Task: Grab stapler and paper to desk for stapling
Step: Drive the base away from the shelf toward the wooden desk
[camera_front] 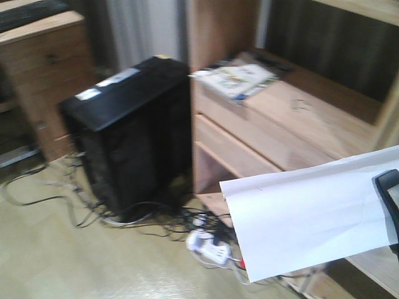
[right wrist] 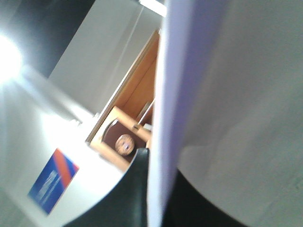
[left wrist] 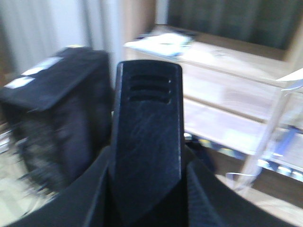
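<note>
At right edge of the front view, the right gripper point(camera_front: 389, 200) pinches the paper point(camera_front: 299, 218), held in air before the shelf point(camera_front: 293, 124); the left gripper point(left wrist: 148, 187) is clamped on the black stapler point(left wrist: 147, 118); a computer tower point(camera_front: 124, 137) stands on the floor point(camera_front: 56, 261).

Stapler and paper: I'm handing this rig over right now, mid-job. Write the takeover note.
Left gripper: shut on the small black plastic stapler.
Right gripper: shut on one edge of the plain white rectangular paper sheet, held curled in front of the light-wood shelving unit.
Done: both things are picked up.
Left: the desk's edge shows at the top left of the front view; carry both there, set them down, staple.
</note>
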Tool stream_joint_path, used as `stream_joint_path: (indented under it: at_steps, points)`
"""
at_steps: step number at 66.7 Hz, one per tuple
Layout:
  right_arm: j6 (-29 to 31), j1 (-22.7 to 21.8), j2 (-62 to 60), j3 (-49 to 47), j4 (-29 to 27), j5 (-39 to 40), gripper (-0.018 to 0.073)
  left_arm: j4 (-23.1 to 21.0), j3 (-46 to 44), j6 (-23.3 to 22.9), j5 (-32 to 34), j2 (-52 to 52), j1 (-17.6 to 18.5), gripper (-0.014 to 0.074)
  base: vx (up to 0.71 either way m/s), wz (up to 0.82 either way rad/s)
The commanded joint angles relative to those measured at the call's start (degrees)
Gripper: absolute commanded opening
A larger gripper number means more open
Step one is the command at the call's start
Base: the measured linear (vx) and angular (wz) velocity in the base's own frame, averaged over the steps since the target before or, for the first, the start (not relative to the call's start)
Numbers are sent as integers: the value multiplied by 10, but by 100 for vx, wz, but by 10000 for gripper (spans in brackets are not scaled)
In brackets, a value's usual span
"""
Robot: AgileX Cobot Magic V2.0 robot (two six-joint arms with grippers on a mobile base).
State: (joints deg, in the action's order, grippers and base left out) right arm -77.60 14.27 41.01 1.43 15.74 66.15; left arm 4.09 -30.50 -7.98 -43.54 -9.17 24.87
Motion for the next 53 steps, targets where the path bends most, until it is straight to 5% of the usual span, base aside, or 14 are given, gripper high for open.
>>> stream_joint_path:
  at_steps: [1, 53]
  points:
    - [3, 0, -1, 14, -1, 56, -9, 1, -18, -3, 66, -7, 1, -6, 2, 69]
    - [3, 0, -1, 14, -2, 56, -9, 1, -18, -3, 66, -7, 0, -6, 4, 75]
